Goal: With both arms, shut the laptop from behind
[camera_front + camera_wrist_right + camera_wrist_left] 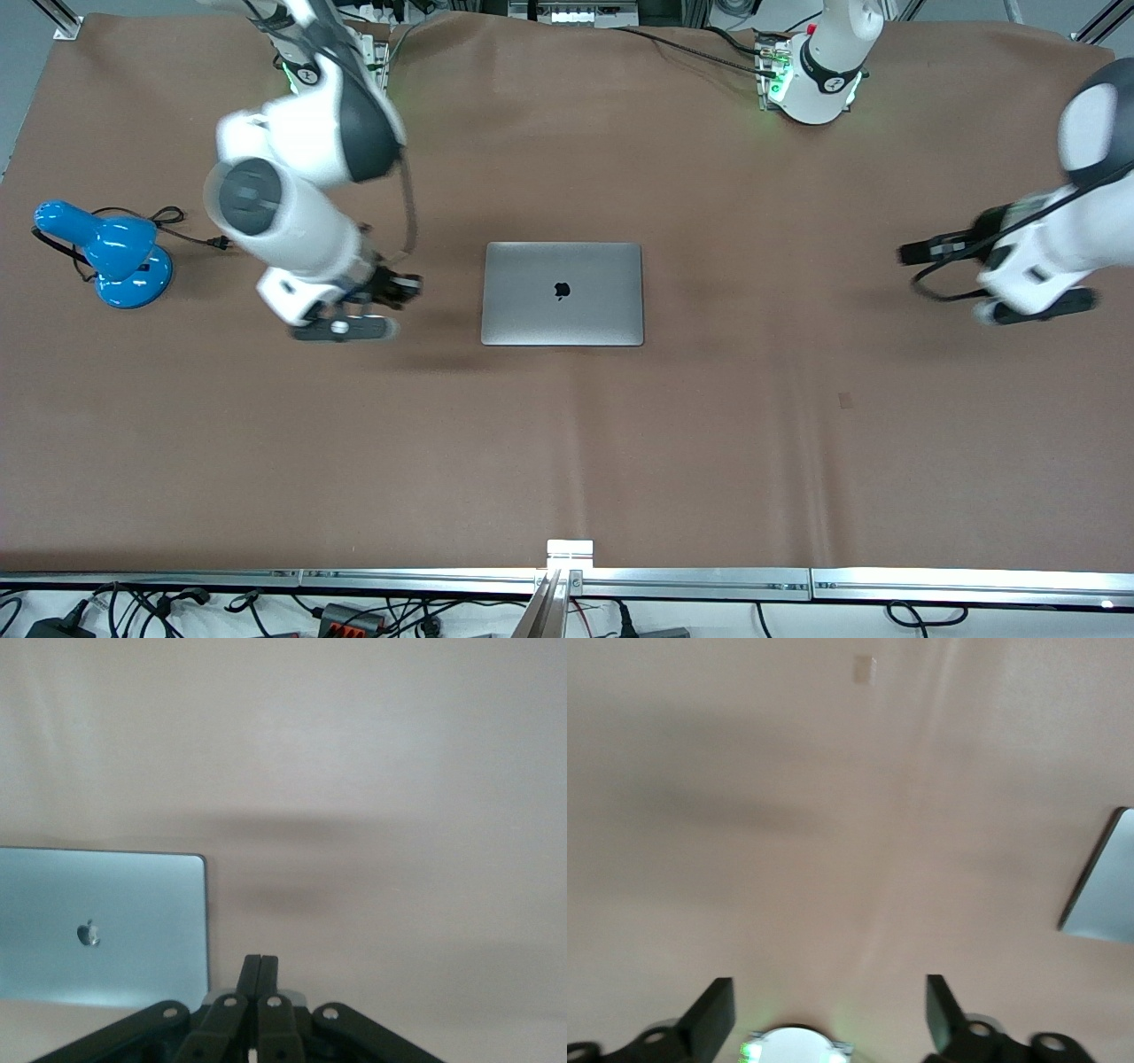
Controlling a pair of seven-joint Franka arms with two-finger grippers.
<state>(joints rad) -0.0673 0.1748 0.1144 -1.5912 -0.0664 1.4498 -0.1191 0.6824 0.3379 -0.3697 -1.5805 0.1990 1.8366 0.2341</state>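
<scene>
The laptop (563, 293) lies shut and flat on the middle of the table (709, 443), its silver-grey lid up with the dark apple logo in the centre. Only the front view takes in the whole scene: both arms, the lamp and the laptop together.

The right wrist view adds what the front view cannot settle: the right gripper (260, 970) has its two black fingers pressed together with no gap and nothing between them, and the laptop (102, 926) sits just beside them with one rounded corner plain to see. In the front view that right gripper (394, 288) hangs over bare table toward the right arm's end, near the laptop's edge but apart from it.

The left wrist view shows the left gripper (828, 1010) spread wide, with one black finger (713, 1014) at each side and tabletop and a white, rounded arm base between them (a mere sliver of the laptop (1103, 890) shows at that picture's edge). In the front view the left gripper (921, 251) is over bare table, well apart from the laptop toward the left arm's end.

A glossy blue desk lamp (115, 257) with a round base and a black cord stands near the right arm's end. The table wears a matt brown covering with faint creases. Nothing stands between either gripper and the laptop.
</scene>
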